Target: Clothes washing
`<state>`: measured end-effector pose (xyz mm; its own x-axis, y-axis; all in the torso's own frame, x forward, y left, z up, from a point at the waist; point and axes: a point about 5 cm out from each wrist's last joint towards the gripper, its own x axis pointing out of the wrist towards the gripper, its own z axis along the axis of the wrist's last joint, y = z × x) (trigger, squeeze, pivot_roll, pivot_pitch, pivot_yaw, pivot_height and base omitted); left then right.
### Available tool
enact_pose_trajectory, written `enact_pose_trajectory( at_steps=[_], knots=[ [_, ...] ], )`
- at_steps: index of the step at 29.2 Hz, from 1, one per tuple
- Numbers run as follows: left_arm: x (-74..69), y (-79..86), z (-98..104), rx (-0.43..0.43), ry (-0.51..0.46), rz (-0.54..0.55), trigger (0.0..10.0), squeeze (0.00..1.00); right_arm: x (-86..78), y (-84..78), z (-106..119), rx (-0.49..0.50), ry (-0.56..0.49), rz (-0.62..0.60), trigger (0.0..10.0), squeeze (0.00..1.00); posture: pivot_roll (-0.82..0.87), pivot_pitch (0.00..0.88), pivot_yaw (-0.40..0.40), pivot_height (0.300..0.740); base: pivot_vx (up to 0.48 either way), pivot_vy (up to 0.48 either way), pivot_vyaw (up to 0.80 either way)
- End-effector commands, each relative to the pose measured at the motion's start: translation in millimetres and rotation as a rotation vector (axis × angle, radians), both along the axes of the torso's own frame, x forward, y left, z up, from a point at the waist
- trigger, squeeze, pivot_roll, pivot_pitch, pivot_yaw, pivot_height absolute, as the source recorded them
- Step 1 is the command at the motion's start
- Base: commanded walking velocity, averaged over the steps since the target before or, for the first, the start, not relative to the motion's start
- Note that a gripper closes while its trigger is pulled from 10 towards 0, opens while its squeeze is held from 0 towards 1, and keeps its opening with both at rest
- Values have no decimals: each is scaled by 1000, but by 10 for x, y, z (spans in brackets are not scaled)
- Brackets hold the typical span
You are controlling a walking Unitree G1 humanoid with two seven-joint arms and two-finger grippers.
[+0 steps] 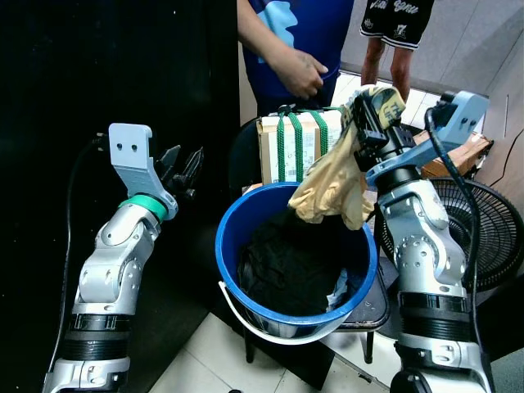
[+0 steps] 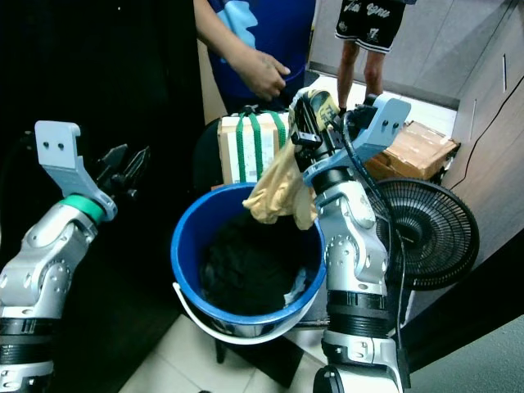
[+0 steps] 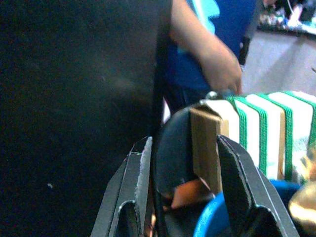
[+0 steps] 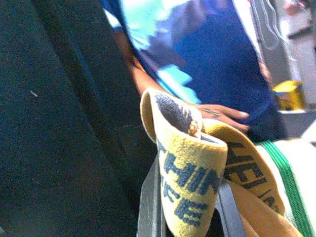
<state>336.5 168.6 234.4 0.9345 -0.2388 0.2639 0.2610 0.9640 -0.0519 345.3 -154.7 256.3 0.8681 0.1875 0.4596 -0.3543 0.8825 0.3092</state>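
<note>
We see a dark wall [image 1: 98,65] filling the robot's left side, and beyond the bucket a person in a blue shirt [image 1: 299,33] stands with a hand [image 1: 301,72] held before them; a second person's legs [image 1: 389,53] show behind. A black fan [image 1: 483,237] stands to the robot's right. In the middle sits a blue bucket [image 1: 233,237] on a small dark stool [image 1: 372,307], with dark clothes [image 1: 291,266] piled inside. Just behind it is a cardboard box [image 1: 295,147] bound with green straps. Our right claw [image 1: 368,110] is raised over the bucket's far right rim, pinching a yellow cloth [image 1: 332,184] with dark lettering; the cloth hangs lengthwise straight down from the claw, its lower end over the bucket's opening. Our left claw [image 1: 182,168] hovers left of the bucket, its fingers [image 3: 129,182] spread and holding nothing.
</note>
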Motion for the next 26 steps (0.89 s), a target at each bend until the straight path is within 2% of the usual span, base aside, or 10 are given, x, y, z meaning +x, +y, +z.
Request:
enact_pose_trajectory(
  at_steps=[1,2,3,5,8,12,13,17,24,26],
  knots=[
    [-20,25,35,7,-17,17,10000,0,1,-69,-84,-1,33,-38,10000,0,86,0,87,740,0,0,-800],
    [-46,40,63,18,-26,24,10000,0,-19,-174,-148,9,64,-83,10000,0,87,0,90,740,0,0,-800],
    [-46,40,63,18,-26,24,10000,0,-19,-174,-148,9,64,-83,10000,0,87,0,90,740,0,0,-800],
    [-99,45,137,13,-42,32,10000,0,-85,-308,-98,54,57,-127,10000,0,91,0,104,740,0,0,-800],
    [-113,36,167,9,-46,30,10000,0,-105,-336,-55,69,42,-136,10000,0,91,0,104,740,0,0,-800],
    [-115,-8,174,44,-39,15,10000,0,-121,-283,-29,25,23,-130,10000,0,100,0,118,740,0,0,-800],
    [-117,-27,149,69,-29,7,10000,0,-133,-241,-63,-12,26,-121,10000,0,100,0,118,740,0,0,-800],
    [-125,-51,115,93,-19,-1,10000,0,-153,-199,-122,-47,35,-116,10000,0,103,0,122,740,0,0,-800],
    [-136,-101,99,110,-16,-16,10000,0,-165,-212,-171,-31,51,-133,10000,0,104,0,127,740,0,0,-800],
    [-157,-200,83,141,-4,-77,10000,0,-142,-283,-172,3,48,-165,10000,0,103,0,139,740,0,0,-800]
  ],
)
